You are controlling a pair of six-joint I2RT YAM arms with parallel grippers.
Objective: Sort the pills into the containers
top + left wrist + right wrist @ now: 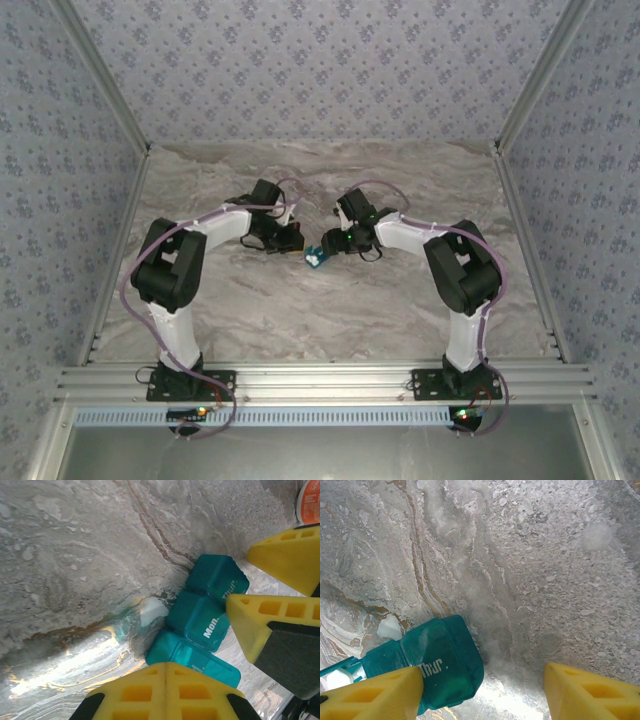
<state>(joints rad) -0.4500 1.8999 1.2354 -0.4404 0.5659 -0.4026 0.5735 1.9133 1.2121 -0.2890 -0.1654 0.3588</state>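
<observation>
On the marbled worktop [330, 310], the left arm is seen reaching inward from the left side. The left gripper [166, 672] is closed fully, its yellow fingers pressed together with nothing visible between them. In the overhead view it [292, 240] is placed just left of the middle of the worktop.

Just beyond its tip, a small white patch [152, 612] is seen in the worktop's marbling, touching or almost touching the long side of the teal pill box [197, 617]. The pill box [316, 259] is placed between the two grippers, near the centre of the worktop. Its lids are marked "Mon" and "Thur"; whether any lid is raised cannot be told.

To the right, the right gripper [483, 671] is held partly open over the "Thur" end of the pill box [442, 657]. One finger is set against the box, and the other is kept well apart from it over bare worktop, so nothing is clamped. The patch [389, 628] is seen beside the box here too.

At the far right of the left wrist view, an orange-and-white object [310, 500] is cut off by the frame edge.
</observation>
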